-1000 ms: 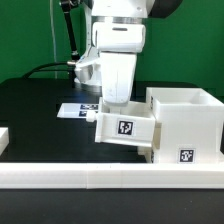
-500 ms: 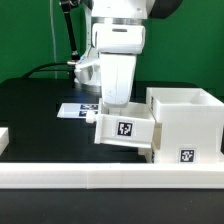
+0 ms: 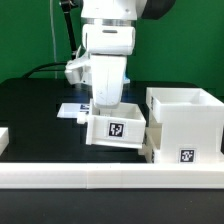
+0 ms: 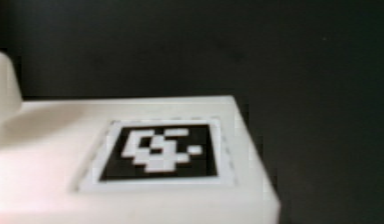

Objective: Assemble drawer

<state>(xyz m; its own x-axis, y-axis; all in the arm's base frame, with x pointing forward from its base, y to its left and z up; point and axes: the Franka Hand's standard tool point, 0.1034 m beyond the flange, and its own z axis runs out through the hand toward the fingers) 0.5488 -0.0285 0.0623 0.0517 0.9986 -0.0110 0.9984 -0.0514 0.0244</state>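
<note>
My gripper [image 3: 108, 106] reaches down into a small white box tray [image 3: 115, 131] with a black-and-white tag on its front. It is shut on the tray's wall and holds it slightly tilted, just above the black table. The fingertips are hidden inside the tray. The large white casing [image 3: 185, 118] stands on the exterior view's right, with a small gap between it and the tray. It is open at the top and carries a tag low on its front. The wrist view shows a white tagged surface [image 4: 162, 150] close up, and no fingers.
A long white rail [image 3: 110, 178] runs along the front edge. The marker board [image 3: 72, 110] lies flat behind the tray. A white part [image 3: 3, 138] shows at the exterior view's left edge. Another white piece [image 3: 147, 150] sits low against the casing's side.
My gripper has moved towards the exterior view's left with the tray. The tray was tilted against the casing and is still slightly tilted but now apart from it.
</note>
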